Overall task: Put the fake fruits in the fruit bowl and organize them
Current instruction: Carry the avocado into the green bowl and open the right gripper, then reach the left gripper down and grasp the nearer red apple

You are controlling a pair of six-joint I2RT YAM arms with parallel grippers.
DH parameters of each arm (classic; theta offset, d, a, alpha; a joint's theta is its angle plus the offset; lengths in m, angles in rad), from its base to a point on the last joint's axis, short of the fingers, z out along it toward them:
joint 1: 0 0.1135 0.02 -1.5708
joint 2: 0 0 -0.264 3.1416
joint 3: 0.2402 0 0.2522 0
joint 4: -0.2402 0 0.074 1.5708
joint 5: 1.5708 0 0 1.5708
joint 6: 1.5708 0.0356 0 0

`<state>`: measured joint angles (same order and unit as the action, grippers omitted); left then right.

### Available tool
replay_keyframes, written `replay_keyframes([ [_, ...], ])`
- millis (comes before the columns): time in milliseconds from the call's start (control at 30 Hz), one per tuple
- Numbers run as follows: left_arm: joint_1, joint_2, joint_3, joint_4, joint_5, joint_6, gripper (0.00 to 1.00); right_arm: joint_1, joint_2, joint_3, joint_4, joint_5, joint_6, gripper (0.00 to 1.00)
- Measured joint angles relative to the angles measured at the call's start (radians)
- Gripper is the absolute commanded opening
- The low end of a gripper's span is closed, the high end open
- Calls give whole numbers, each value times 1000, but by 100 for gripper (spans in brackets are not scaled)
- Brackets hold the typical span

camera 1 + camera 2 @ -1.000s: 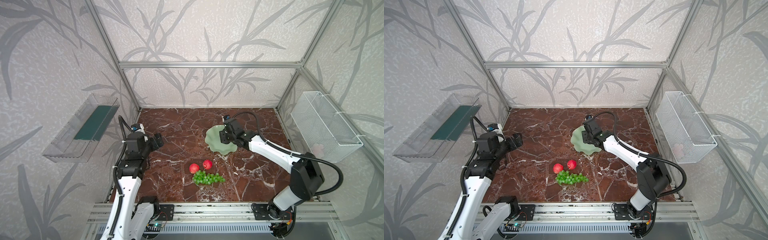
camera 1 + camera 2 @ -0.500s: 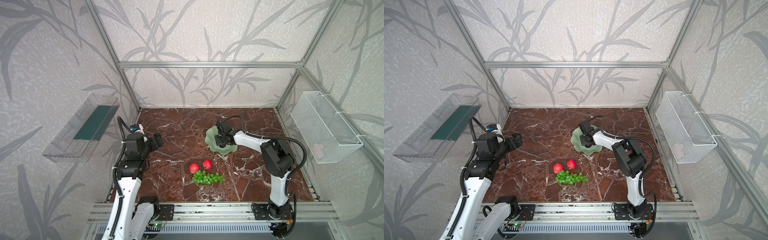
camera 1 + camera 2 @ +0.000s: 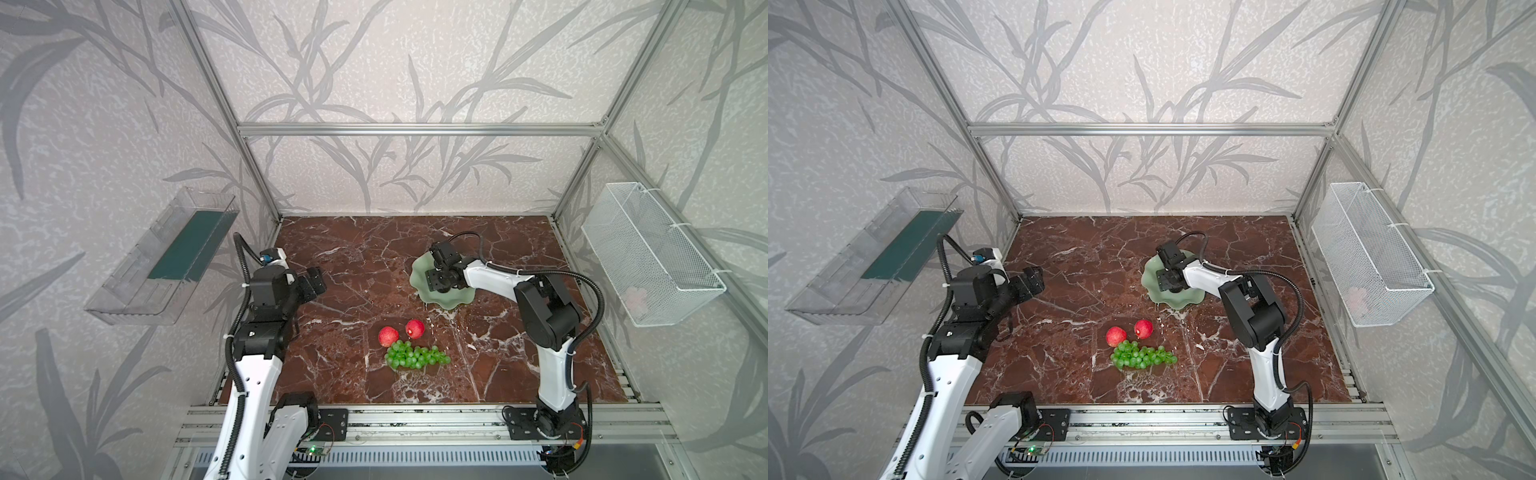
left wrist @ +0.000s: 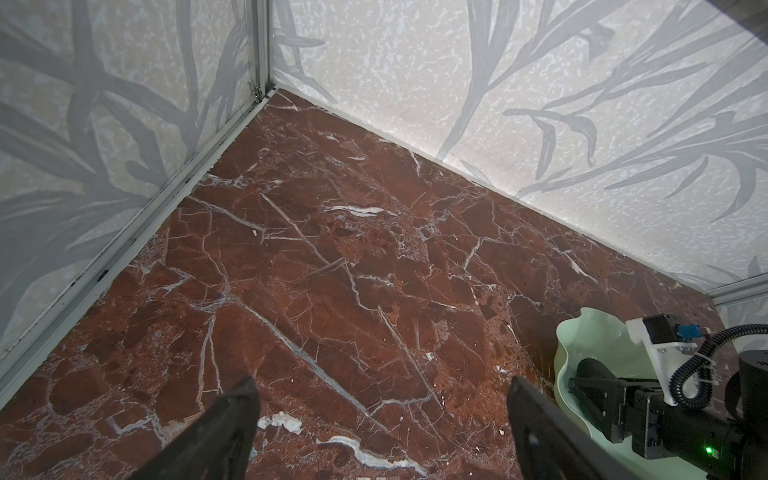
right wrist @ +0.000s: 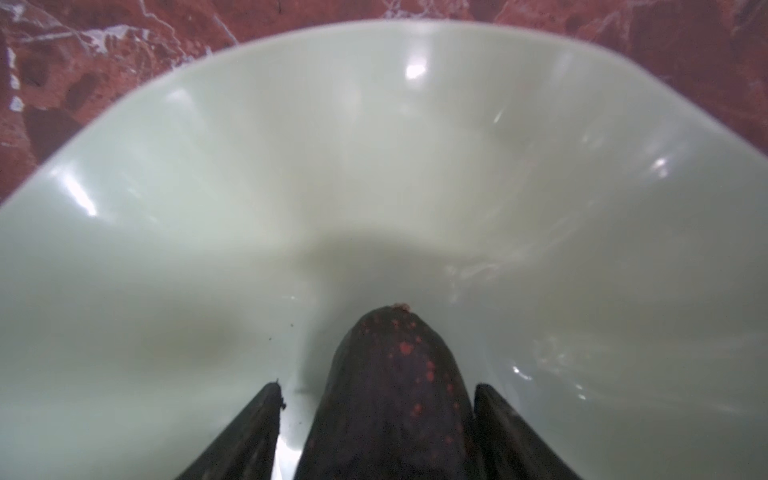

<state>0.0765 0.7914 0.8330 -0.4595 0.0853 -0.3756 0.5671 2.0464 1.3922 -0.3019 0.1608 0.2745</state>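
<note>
Dark avocado (image 5: 386,365) lies lengthwise, loose between the parted jaws of my right claw (image 5: 376,387), inside the fruit bowl (image 5: 374,145); left claw (image 4: 381,383) gapes empty.

We log bright, soft, even light in both top views, sharp throughout, with only faint shadows. Right wrist view: small white glare spots on the glossy fruit bowl (image 5: 374,166); the close avocado (image 5: 390,395) reads soft, out of focus.

- A lab robot cell: an aluminium frame (image 3: 415,129) boxes in leaf-patterned wall panels (image 3: 415,62).
- The left arm (image 3: 253,374) and right arm (image 3: 555,365) are bolted to a slotted rail (image 3: 415,420) at a marble-look tabletop (image 3: 353,257).
</note>
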Motion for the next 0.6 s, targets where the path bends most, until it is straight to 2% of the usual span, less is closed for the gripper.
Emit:
replay_keyframes([
  [167, 3, 0, 0, 1, 5, 0, 93, 0, -55, -5, -2, 14, 0, 95],
  [267, 3, 0, 0, 2, 19, 1, 93, 0, -169, -47, 17, 19, -5, 99],
  [400, 3, 1, 0, 3, 43, 2, 92, 8, -420, -179, 81, 17, -11, 99],
  [600, 3, 41, 0, 2, 126, 8, 91, 32, -789, -488, 214, -8, -2, 99],
])
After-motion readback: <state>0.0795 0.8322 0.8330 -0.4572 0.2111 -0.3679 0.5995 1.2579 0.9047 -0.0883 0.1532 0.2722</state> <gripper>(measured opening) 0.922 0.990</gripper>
